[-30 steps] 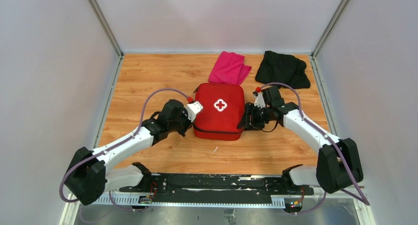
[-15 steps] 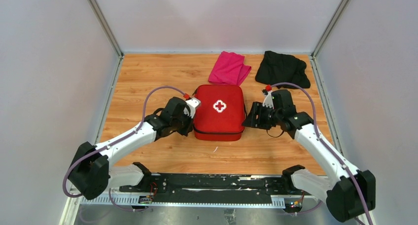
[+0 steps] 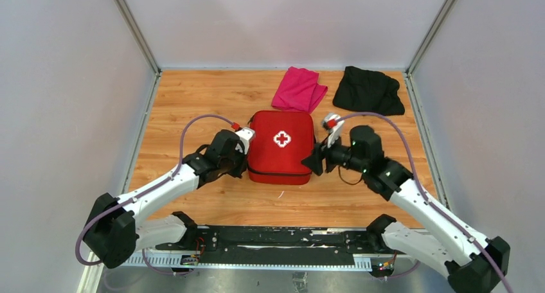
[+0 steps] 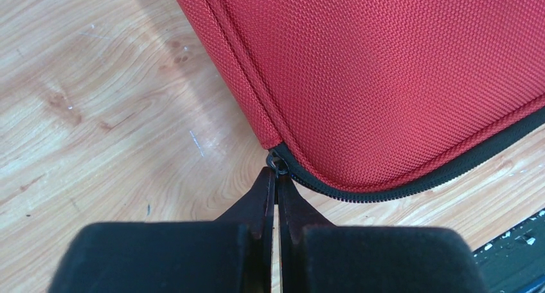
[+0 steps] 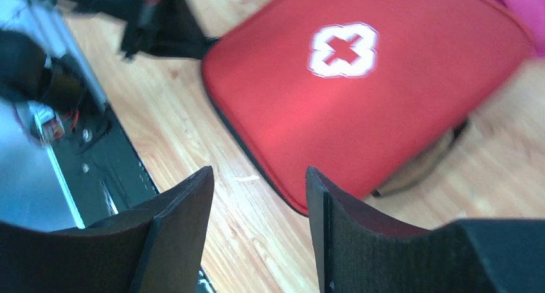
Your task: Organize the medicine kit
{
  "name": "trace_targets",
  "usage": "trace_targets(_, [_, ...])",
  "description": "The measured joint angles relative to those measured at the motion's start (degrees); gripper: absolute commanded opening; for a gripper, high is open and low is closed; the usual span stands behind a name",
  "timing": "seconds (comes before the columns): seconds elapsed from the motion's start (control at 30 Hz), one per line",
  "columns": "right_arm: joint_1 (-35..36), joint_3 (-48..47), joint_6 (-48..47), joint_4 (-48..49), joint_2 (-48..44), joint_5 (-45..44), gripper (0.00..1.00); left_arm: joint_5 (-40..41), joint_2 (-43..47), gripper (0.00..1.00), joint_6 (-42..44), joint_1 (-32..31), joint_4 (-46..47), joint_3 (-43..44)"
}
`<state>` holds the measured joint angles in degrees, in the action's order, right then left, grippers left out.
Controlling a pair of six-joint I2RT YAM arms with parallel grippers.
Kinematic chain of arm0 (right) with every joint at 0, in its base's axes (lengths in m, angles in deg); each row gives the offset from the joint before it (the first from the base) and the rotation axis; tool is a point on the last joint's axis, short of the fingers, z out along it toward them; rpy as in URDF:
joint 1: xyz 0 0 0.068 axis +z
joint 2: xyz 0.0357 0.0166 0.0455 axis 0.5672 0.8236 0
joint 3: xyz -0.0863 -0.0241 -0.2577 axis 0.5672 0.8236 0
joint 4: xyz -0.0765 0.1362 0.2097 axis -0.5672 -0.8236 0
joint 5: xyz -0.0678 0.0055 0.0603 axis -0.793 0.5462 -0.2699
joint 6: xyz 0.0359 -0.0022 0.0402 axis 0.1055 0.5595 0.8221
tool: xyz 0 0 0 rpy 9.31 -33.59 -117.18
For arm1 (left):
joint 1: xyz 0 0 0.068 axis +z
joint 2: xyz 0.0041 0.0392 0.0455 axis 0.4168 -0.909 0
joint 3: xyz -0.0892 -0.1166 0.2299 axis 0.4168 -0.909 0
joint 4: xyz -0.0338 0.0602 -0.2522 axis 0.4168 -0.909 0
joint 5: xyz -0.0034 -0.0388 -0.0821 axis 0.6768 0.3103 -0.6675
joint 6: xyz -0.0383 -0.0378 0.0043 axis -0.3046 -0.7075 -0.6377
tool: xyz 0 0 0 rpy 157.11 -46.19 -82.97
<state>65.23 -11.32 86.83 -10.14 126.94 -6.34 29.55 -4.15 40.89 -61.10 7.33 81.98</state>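
The wooden desk [image 3: 193, 100] fills the middle of the overhead view. The red medicine kit [image 3: 281, 146] lies zipped at centre frame. A black cloth [image 3: 368, 89] and a folded pink cloth [image 3: 299, 88] lie toward the top. At the kit's right edge the right claw [image 5: 257, 177] gapes empty. The left claw [image 4: 276, 177] is pinched tight on the zipper pull [image 4: 277, 164] at the kit's lower-left corner.

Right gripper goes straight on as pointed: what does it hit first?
Likely the kit's right edge; the right gripper points left at it. Might touch the table just short of it, depth unclear.
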Motion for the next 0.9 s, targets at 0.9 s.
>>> trace_targets(0.9, [25.7, -5.1, -47.6, 10.6, 27.5, 0.2, 0.52, -1.2, 0.4, 0.0, 5.0, 2.6, -1.1, 0.0])
